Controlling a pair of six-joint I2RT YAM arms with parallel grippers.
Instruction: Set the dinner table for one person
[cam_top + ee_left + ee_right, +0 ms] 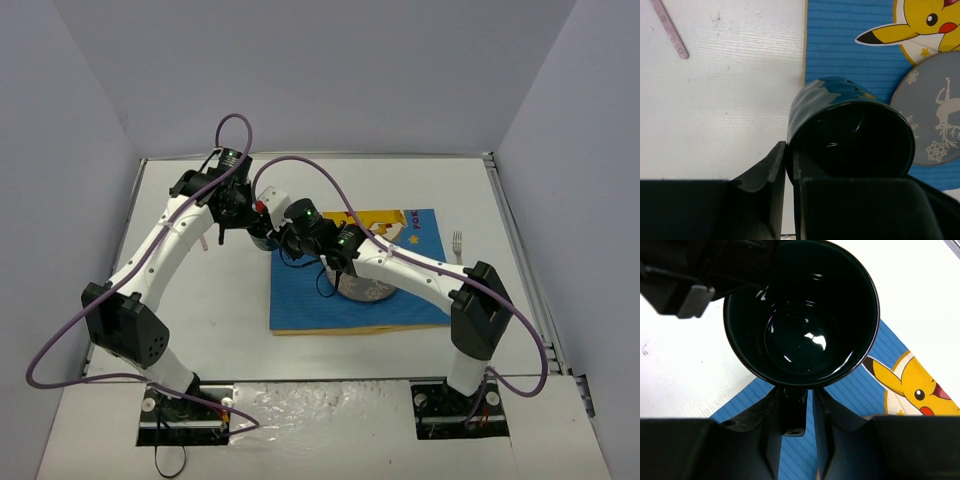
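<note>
A dark green mug [262, 234] is above the far left corner of the blue cartoon placemat [310, 300] on the white dinner table [200, 320]. My left gripper [789, 150] is shut on the mug's wall [850, 130], one finger outside and one inside the rim. My right gripper [797, 390] stands open around the mug's handle [793, 412], with a gap on the right side. The mug [800, 315] is empty. It hangs well above the mat.
A grey plate [368, 290] with a white reindeer print lies on the placemat, right of the mug, and also shows in the left wrist view [935, 110]. A fork [457, 243] lies right of the mat. A pink utensil [670, 30] lies left of the mug.
</note>
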